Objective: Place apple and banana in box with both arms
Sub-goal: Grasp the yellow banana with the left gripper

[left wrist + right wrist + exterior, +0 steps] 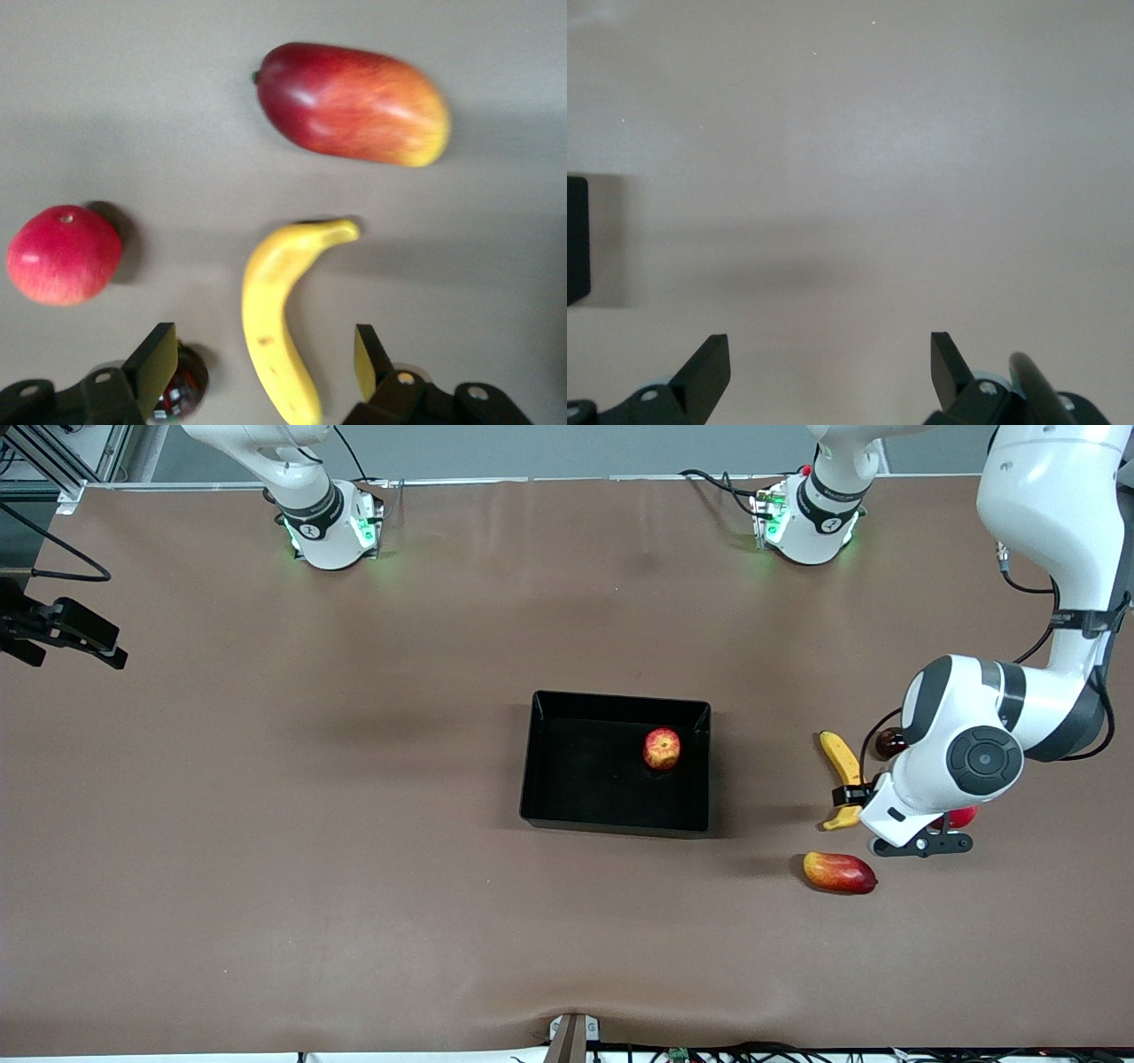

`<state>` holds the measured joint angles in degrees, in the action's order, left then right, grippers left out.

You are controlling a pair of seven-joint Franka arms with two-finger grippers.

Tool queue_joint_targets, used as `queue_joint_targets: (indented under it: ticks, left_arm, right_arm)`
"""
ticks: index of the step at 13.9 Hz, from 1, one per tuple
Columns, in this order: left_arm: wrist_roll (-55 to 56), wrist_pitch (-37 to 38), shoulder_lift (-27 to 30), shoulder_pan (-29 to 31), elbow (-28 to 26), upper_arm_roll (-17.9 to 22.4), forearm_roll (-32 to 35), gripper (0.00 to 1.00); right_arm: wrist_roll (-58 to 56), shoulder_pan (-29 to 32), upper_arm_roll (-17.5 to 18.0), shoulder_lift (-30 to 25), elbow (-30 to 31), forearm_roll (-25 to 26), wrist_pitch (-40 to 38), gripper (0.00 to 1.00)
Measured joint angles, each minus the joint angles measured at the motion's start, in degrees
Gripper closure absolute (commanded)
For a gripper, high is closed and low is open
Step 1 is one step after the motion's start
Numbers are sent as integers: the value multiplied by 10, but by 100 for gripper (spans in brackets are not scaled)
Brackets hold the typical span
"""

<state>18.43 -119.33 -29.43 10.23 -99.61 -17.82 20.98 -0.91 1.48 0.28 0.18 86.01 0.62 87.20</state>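
The black box (567, 802) sits mid-table, and the red-yellow apple (662, 747) lies inside it near the wall toward the left arm's end. The yellow banana (840, 762) lies on the table between the box and the left arm's end. My left gripper (852, 797) is well above the banana. In the left wrist view the left gripper (261, 354) is open, with one finger on each side of the banana (275, 301), not touching it. My right gripper (830, 367) is open and empty over bare table, waiting.
A red-yellow mango-like fruit (839, 872) lies nearer the camera than the banana. It also shows in the left wrist view (354, 102). A plain red round fruit (62, 255) and a small dark round fruit (889, 741) lie close beside the banana. A black corner (576, 239) shows in the right wrist view.
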Motion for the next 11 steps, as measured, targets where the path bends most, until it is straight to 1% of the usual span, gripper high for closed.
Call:
queue_joint_targets:
  ticks: [2,3,7,9,10,11]
  left_arm:
    - [-18,-59,-14,30,-42,0,15,17]
    - [-25,-72,-23,40,-52,0,16,18]
    - [-29,-79,-42,45,-66,-4,16,19]
    - [-29,-79,-41,45,-74,-8,16,23]
    - [-29,-79,-41,44,-78,-9,16,32]
    - [-29,-79,-41,44,-83,-9,16,49]
  right_arm:
    - [-9,0,0,0,0,2,0,0]
    - [-10,0,0,0,0,3,-2,0]
    - [-10,0,-1,0,0,3,-9,0]
    - [-10,1,-1,0,0,3,-9,0]
    - [-10,1,-1,1,0,3,-9,0]
    - [-10,1,-1,1,0,3,-9,0]
